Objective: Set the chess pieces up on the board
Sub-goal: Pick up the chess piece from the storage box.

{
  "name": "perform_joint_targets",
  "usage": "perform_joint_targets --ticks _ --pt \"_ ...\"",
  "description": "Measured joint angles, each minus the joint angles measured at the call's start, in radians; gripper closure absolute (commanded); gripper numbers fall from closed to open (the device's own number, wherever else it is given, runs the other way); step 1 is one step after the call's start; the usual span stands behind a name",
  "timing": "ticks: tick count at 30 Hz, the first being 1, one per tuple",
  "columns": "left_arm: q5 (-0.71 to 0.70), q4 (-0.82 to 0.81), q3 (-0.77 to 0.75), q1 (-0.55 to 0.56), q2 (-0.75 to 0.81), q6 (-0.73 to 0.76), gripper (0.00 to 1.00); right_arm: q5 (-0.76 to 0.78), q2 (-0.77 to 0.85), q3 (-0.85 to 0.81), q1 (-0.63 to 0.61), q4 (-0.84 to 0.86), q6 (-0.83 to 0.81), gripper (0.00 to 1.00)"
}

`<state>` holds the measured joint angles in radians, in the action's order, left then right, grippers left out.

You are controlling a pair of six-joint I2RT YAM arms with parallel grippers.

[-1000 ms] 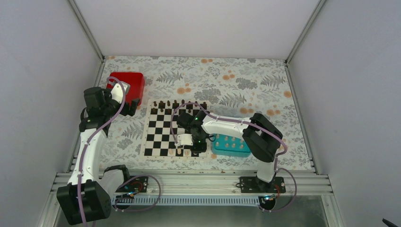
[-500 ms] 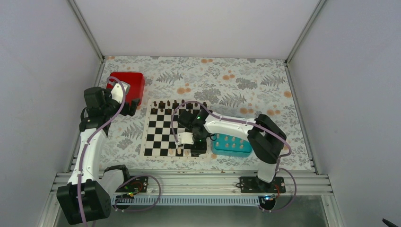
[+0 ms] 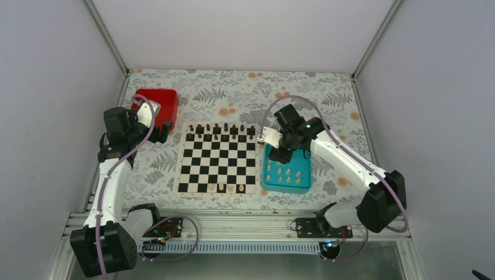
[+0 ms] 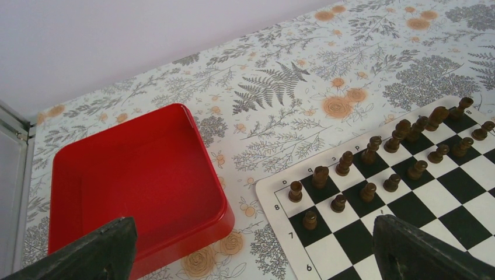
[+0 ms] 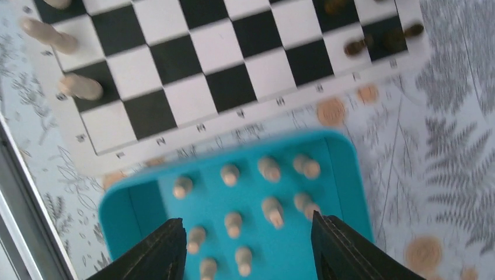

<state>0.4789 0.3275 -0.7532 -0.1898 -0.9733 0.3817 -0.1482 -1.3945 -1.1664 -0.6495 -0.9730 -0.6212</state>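
Our right jaws hang apart and empty above the blue tray [image 5: 140, 204] of pale pieces [image 5: 272, 211], just beside the board [image 3: 219, 163]. Our left jaws, also apart, face the red box [image 4: 134, 181] and dark pieces [image 4: 370, 150] on the far rows.

The black-and-white chessboard [image 3: 217, 163] lies flat. Dark brown pieces [image 3: 217, 129] stand upright in 2 rows along its far edge. A few pale pieces [image 3: 231, 188] stand on its near row, with more standing in the teal tray [image 3: 285, 190] just to its right.
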Motion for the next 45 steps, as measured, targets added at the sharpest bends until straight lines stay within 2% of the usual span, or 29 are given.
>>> perform_joint_targets --ticks 4,9,26,31,39,45 --pt "0.0 0.0 0.0 0.0 0.0 0.0 0.0 0.023 0.057 0.087 0.103 0.002 -0.016 0.46" --pt "0.0 0.0 0.0 0.0 0.001 0.0 0.0 0.045 0.054 0.198 0.156 0.04 -0.023 0.48" --pt "-0.002 0.0 0.0 -0.001 0.011 0.0 0.0 0.044 -0.092 0.26 0.167 0.228 -0.025 0.5" --pt "-0.001 0.0 0.0 -0.005 0.012 0.0 0.0 0.044 -0.111 0.26 0.168 0.24 -0.031 0.59" --pt "0.0 0.0 0.0 -0.006 0.012 0.0 0.0 0.041 -0.164 0.26 0.174 0.248 -0.037 0.66" --pt "0.001 0.0 0.004 -0.006 0.012 0.0 0.0 0.028 -0.178 0.26 0.174 0.262 -0.042 0.85"
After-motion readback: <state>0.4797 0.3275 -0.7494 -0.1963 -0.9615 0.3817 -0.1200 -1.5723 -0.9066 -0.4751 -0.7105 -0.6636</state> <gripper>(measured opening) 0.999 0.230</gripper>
